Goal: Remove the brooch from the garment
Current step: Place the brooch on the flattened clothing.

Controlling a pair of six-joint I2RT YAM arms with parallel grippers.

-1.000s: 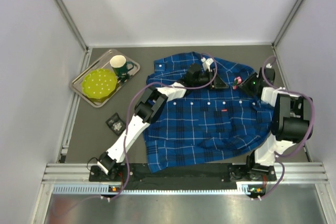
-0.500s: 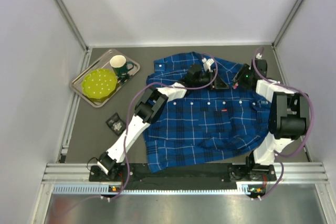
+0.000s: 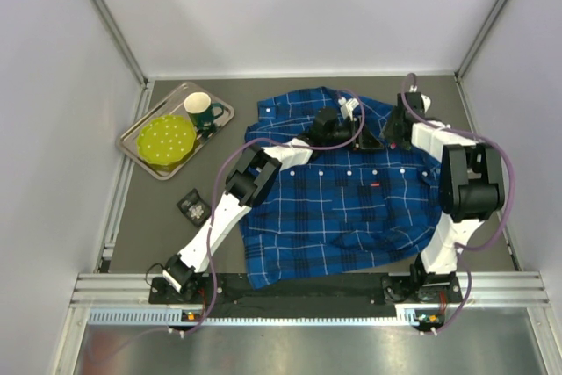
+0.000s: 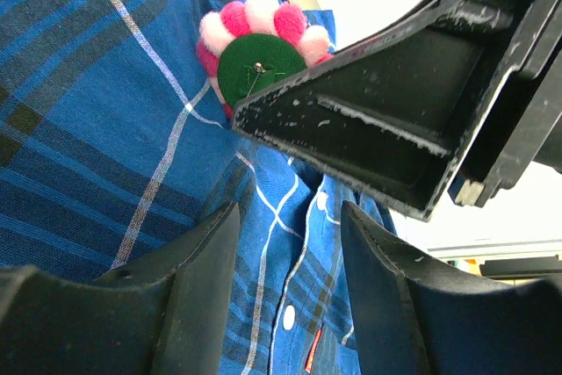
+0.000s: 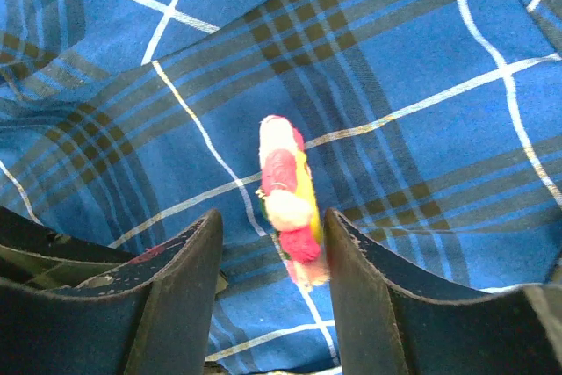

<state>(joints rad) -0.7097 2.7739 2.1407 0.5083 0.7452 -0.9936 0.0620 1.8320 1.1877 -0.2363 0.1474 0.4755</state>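
Jaws parted on both arms: right jaws flanking the pink-and-yellow brooch [image 5: 288,204] without pinching it, left jaws spread over plaid just beside it. Nearest, aluminium rail [image 3: 307,292] under the arm bases. Then dark grey desk [image 3: 219,248], garment [image 3: 351,208] spread across it, brooch at its far right. Left, small black object [image 3: 193,206]; farther, metal tray [image 3: 221,115] with green mug [image 3: 202,111] and yellow-green plate [image 3: 167,140]. Beyond, white walls [image 3: 307,15].

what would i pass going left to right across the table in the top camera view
yellow-green dotted round plate → dark green mug → blue and navy plaid shirt. Left out because they overlap these: the silver metal tray and the small black object.
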